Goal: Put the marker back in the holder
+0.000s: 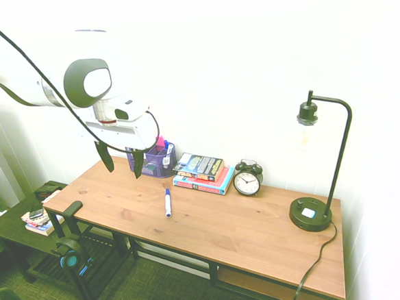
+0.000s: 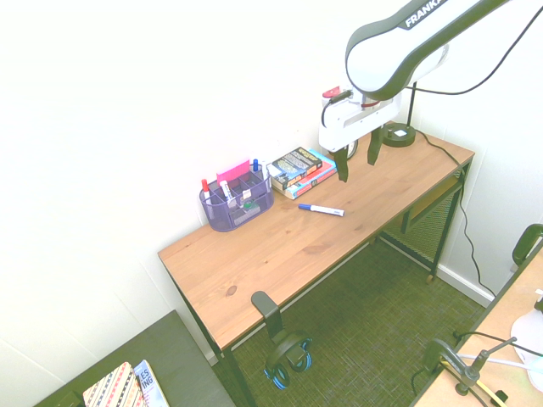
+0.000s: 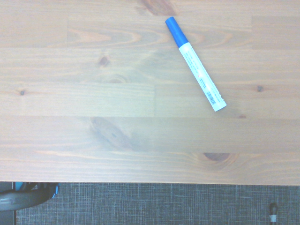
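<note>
The marker (image 1: 167, 202) (image 2: 321, 209) (image 3: 196, 64), white with a blue cap, lies flat on the wooden desk (image 1: 247, 236), in front of the books. The purple mesh holder (image 1: 154, 159) (image 2: 237, 203) stands at the desk's back edge with pens and a pink block in it. My gripper (image 1: 122, 160) (image 2: 358, 156) hangs open high above the desk, nothing between its dark fingers. It is well above the marker, and in the first exterior view its fingers overlap the holder.
A stack of books (image 1: 203, 172) (image 2: 300, 170) lies beside the holder, then a black alarm clock (image 1: 247, 178) and a black desk lamp (image 1: 316, 176). Headphones (image 2: 285, 352) hang at the desk's front corner. A low side table with books (image 1: 36, 218) stands beside the desk.
</note>
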Tool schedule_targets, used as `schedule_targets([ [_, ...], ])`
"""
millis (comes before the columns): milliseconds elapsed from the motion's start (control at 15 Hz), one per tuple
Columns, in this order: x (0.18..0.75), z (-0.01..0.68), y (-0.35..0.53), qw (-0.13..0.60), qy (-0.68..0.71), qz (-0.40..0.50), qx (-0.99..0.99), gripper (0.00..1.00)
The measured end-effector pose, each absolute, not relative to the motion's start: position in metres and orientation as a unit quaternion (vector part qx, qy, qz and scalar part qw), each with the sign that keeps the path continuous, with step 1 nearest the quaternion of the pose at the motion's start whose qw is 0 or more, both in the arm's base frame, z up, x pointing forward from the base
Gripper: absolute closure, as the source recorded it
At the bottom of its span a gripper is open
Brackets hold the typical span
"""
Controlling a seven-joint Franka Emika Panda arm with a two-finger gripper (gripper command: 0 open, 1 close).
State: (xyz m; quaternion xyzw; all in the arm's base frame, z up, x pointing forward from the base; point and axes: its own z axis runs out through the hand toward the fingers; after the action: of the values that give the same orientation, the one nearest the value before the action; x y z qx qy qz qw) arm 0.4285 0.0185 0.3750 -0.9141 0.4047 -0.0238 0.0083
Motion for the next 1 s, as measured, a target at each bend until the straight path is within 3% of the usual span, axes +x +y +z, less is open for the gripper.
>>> schedule_targets([
  [467,0.435,0.369,0.013,0.003,0.377,-0.03,-0.926,0.0],
  [1000,0.507,0.323,0.005,-0.022,0.332,-0.038,-0.942,0.0],
])
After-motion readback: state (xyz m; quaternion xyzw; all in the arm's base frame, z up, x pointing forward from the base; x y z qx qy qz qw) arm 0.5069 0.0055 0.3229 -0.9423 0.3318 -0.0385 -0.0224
